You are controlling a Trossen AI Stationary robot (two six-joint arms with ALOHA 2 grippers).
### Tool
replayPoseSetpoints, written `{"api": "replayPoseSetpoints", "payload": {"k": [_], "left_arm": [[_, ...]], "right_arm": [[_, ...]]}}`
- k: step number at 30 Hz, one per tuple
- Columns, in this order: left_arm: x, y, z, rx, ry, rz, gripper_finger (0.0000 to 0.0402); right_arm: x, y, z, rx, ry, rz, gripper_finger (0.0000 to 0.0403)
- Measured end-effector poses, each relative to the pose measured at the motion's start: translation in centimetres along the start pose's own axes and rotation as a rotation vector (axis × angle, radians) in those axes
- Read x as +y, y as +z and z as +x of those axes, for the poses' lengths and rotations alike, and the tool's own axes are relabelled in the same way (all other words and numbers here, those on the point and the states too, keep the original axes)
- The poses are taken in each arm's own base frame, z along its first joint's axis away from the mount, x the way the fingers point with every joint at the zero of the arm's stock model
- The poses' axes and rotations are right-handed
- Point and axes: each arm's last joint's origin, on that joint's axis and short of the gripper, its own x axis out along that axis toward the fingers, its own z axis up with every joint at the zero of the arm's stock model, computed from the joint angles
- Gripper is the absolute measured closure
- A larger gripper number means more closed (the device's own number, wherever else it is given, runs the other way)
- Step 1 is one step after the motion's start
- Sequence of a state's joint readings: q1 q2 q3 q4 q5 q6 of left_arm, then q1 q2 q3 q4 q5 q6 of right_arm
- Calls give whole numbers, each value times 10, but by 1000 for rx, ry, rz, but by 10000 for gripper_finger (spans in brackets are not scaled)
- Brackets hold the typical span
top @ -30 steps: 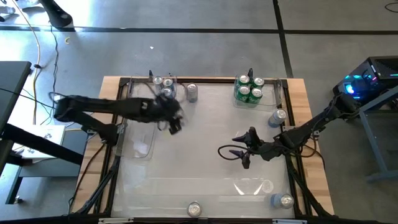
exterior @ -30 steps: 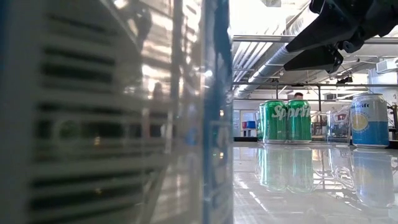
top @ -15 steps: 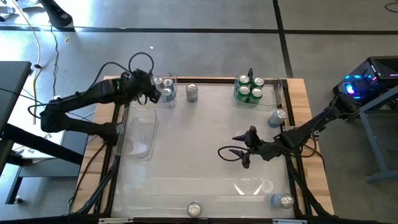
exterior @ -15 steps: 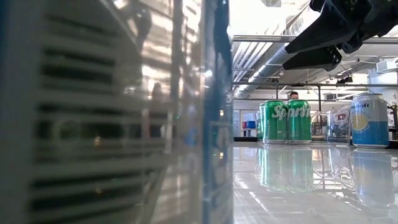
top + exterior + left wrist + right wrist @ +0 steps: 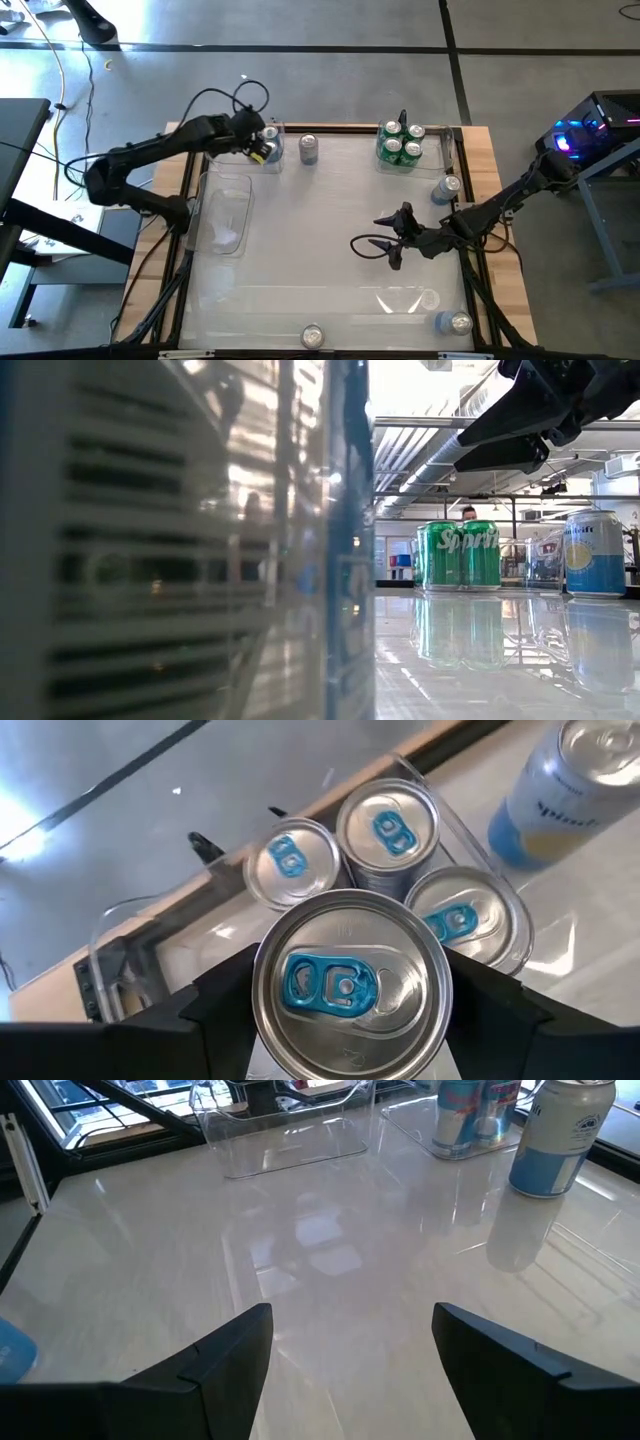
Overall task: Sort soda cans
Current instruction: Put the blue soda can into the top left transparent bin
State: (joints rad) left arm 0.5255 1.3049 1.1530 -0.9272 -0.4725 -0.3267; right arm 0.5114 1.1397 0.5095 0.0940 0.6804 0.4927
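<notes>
My left gripper (image 5: 258,150) is over the clear tray (image 5: 120,935) at the table's far left, shut on a soda can with a silver top and blue tab (image 5: 348,982). Three like cans (image 5: 388,825) stand in that tray. A blue-and-white can (image 5: 308,148) stands just right of the tray. Several green cans (image 5: 400,143) stand in a tray at the far right. My right gripper (image 5: 390,250) hangs open over the table's middle right, nothing between its fingers (image 5: 230,1355). My left gripper pinches the can between its two fingers (image 5: 215,1005), one on each side of the body just under the top rim (image 5: 262,1010). The fingers come from above, slanting down. The can stays upright, top up; its own top hides its lower end.
A blue can (image 5: 447,188) stands near the right edge, and two more cans (image 5: 313,336) (image 5: 455,322) by the near edge. One clear tray (image 5: 225,215) lies at the left. The wide middle of the table is bare.
My left arm has swung from the table's left middle toward the far edge, carrying the can to above the far-left tray, and its wrist has turned on the way. My right arm has kept still.
</notes>
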Motion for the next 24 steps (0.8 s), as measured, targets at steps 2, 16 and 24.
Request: {"api": "replayPoseSetpoints", "payload": {"k": [2, 16, 24], "left_arm": [[-5, 2, 7, 12, 3, 14, 155], [-11, -10, 27, 12, 32, 39, 152], [-10, -25, 37, -41, 22, 26, 151]], "right_arm": [[0, 0, 0, 0, 0, 0, 132], [0, 0, 0, 0, 0, 3, 132], [0, 0, 0, 0, 0, 7, 132]]}}
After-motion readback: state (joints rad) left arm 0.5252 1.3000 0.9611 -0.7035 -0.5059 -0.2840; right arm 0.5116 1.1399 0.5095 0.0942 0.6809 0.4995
